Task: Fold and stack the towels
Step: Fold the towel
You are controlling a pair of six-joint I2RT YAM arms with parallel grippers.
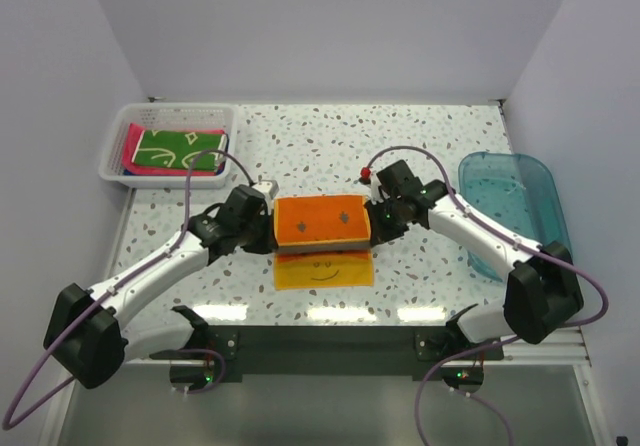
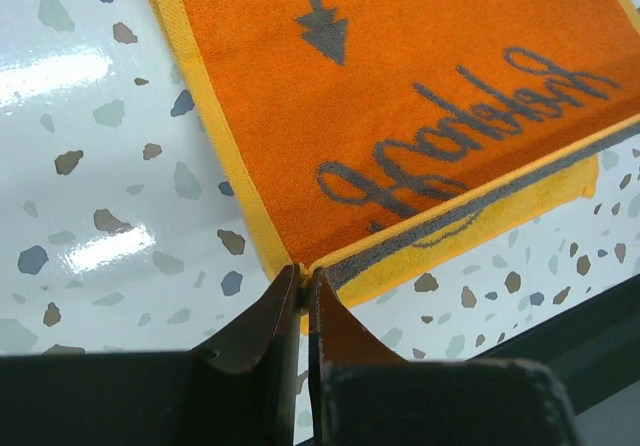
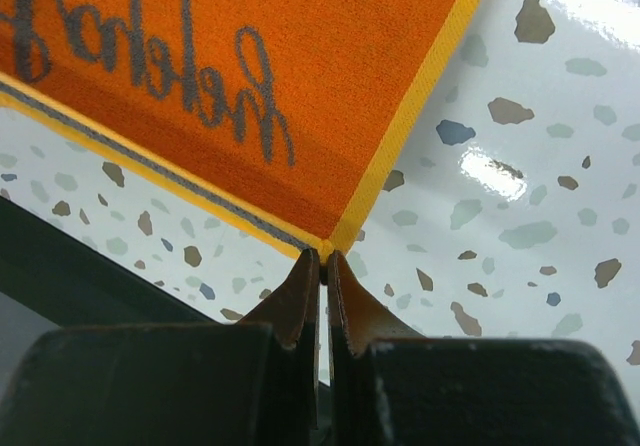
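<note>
Both clamped: left gripper (image 2: 303,278) and right gripper (image 3: 322,258) each pinch a corner of the orange lettered towel (image 1: 320,221), which sits half-folded to the right of the white basket (image 1: 180,108). Risk: the pinches are thin and right at the hem, so uneven travel could pull a corner free and skew the fold.

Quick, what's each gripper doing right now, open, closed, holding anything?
Left gripper: closed, pinching a corner of the orange towel.
Right gripper: closed, pinching another corner of the same towel.
</note>
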